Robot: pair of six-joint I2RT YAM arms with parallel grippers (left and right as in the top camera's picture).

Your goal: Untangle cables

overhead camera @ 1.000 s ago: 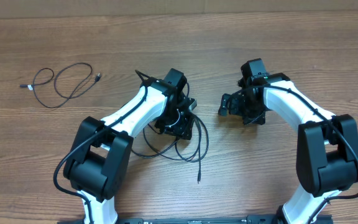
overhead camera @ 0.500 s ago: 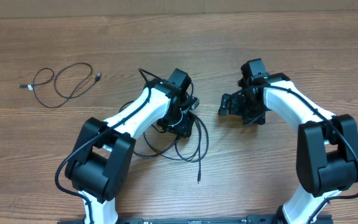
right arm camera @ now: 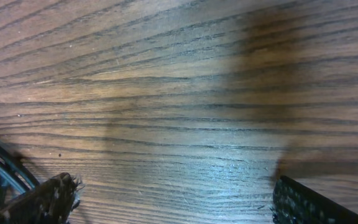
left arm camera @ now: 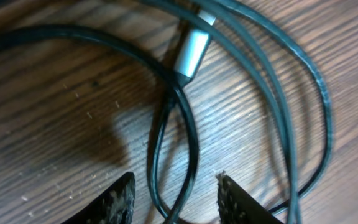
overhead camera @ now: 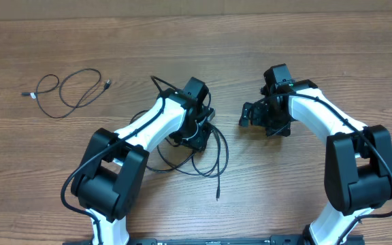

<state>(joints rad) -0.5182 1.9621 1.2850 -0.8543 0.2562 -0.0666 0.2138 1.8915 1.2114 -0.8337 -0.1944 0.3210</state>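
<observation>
Left gripper (left arm camera: 174, 200): jaws part open, straddling a loop of the tangled thin black cables (overhead camera: 219, 182). Neither pad touches the loop and nothing is held. The tangle lies on the brown wood-grain table (overhead camera: 332, 47) near its centre, under that gripper and toward the robot's base. A silver metal plug (left arm camera: 191, 48) sits among the strands. Right gripper (right arm camera: 173, 205): jaws spread wide over bare wood, empty. One separate looped black cable (overhead camera: 63, 95) lies well apart, far left.

bright even light; soft shadows; slight glare
</observation>
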